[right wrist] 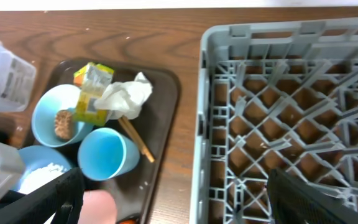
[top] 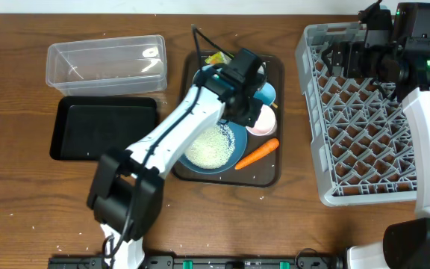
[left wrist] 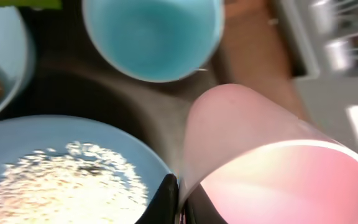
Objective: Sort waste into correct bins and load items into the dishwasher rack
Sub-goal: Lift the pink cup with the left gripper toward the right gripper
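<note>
Pinching white-pink cup [left wrist: 278, 174] rim with left pincer [left wrist: 178, 202] (grip suited to lifting); holding right pincer [right wrist: 174, 185] spread over dishwasher rack [right wrist: 278, 31], surface's right edge.

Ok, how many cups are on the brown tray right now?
2. The light-blue cup stands beside the chopsticks; the white-pink cup is right next to it, its rim pinched in the left pincer. The left arm may hide others.
</note>
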You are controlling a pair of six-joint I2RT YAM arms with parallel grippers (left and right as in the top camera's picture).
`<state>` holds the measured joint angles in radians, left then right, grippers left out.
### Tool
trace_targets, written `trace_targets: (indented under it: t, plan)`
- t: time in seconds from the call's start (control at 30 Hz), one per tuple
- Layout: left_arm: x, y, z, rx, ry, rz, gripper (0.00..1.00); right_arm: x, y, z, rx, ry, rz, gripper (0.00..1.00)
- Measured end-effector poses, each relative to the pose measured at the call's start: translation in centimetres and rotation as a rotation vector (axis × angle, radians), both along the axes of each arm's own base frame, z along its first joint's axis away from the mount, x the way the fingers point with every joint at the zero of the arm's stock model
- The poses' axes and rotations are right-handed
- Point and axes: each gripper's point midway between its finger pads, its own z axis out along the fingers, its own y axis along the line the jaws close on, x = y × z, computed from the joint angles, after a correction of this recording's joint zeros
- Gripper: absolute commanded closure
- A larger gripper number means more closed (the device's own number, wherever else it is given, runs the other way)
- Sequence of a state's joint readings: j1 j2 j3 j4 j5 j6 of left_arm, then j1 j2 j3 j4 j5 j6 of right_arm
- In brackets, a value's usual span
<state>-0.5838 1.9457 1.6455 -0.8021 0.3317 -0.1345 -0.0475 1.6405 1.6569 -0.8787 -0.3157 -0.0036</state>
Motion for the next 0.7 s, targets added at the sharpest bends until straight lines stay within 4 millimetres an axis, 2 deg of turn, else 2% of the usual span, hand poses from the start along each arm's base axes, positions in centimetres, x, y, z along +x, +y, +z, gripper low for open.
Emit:
trace_targets:
  t: [0.13, 0.4, 0.57, 0.7]
  plan:
    - [0.7, 0.4, 2.2, -0.189, 0.073, 0.006, 0.94, -0.1, 1.6, 0.6, 0.074, -0.014, 0.066, 0.12]
    - [4.9, 4.3, 8.2, -0.627, 0.099, 0.01, 0.94, -0.4, 7.5, 1.1, 0.359, -0.152, 0.376, 0.1]
    - [5.3, 5.5, 11.3, -0.803, 0.093, -0.051, 0.94, -1.6, 10.3, 2.5, 0.53, -0.285, 0.593, 0.08]
    - [5.0, 5.9, 13.1, -0.9, 0.086, -0.11, 0.94, -2.5, 11.6, 3.0, 0.596, -0.31, 0.669, 0.07]
